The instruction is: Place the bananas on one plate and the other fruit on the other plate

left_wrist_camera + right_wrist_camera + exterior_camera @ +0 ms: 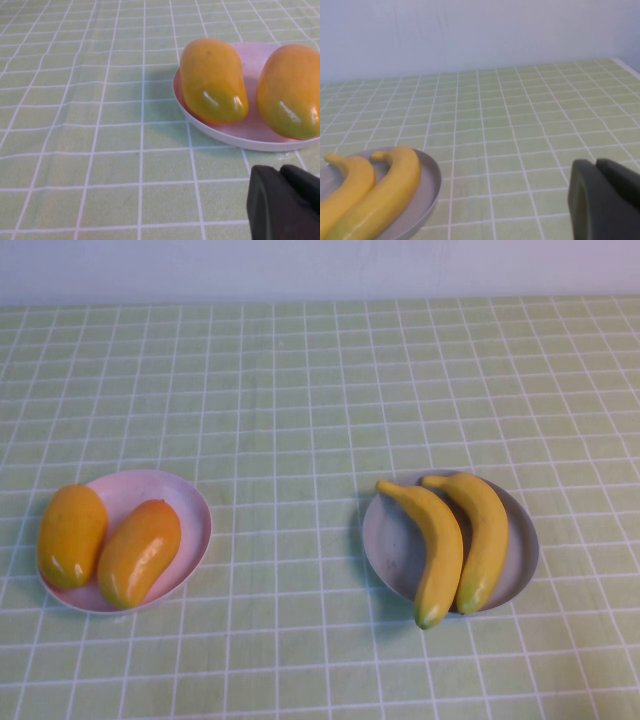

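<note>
A: Green checked cloth with thin white lines covers the whole counter (320, 390), and a plain pale wall (320, 265) runs along the far edge.

B: Where's the fruit?

A: Two long, curved, glossy yellow bananas (440, 550) (483, 538) lie side by side, touching, on the round grey-blue plastic plate (390, 545) at the near right. Their long axes run far-to-near, stems at the far end, greenish tips pointing near and poking over the rim.

B: And the others?

A: Two plump, oval, orange-yellow mango-like fruits (71, 535) (139, 552) sit on the round pale pink-lilac plastic plate (190, 510) at the near left, close together, each lying roughly far-to-near and leaning slightly right at the far end.

B: The hands?

A: Neither shows from above. The left hand (285, 202) is a dark shape near the pink plate, apart from it; the right hand (602, 197) hangs right of the grey plate. Both are pressed shut, holding nothing.
</note>
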Tool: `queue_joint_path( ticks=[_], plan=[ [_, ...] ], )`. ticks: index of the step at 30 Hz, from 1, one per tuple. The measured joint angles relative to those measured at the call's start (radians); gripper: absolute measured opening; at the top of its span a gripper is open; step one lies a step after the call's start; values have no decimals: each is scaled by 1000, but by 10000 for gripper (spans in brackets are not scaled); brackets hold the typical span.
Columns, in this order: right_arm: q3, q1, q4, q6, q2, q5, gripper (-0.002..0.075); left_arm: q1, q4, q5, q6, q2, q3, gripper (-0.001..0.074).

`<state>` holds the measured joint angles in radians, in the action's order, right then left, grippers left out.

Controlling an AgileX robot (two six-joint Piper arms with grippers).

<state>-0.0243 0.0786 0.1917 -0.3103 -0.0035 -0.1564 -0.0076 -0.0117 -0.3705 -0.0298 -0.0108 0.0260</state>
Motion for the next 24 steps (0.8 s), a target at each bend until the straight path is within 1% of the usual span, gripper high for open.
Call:
queue_joint_path(
  ticks=[2,4,6,8,10,14,24],
  plan=[
    [0,0,0,0,0,-2,-15,0,0,0,0,0,0,4],
    [0,0,-61,47,0,-14,-15,0,0,0,0,0,0,4],
    [0,-2,-182,201,0,-38,-15,0,0,0,0,0,0,4],
    [0,-2,-267,320,0,-70,-15,0,0,0,0,0,0,4],
    [0,-2,-306,369,0,-111,-15,0,0,0,0,0,0,4],
    [0,-2,-331,397,0,-180,-15,0,0,0,0,0,0,4],
    [0,-2,-338,409,0,-186,-15,0,0,0,0,0,0,4]
  ],
)
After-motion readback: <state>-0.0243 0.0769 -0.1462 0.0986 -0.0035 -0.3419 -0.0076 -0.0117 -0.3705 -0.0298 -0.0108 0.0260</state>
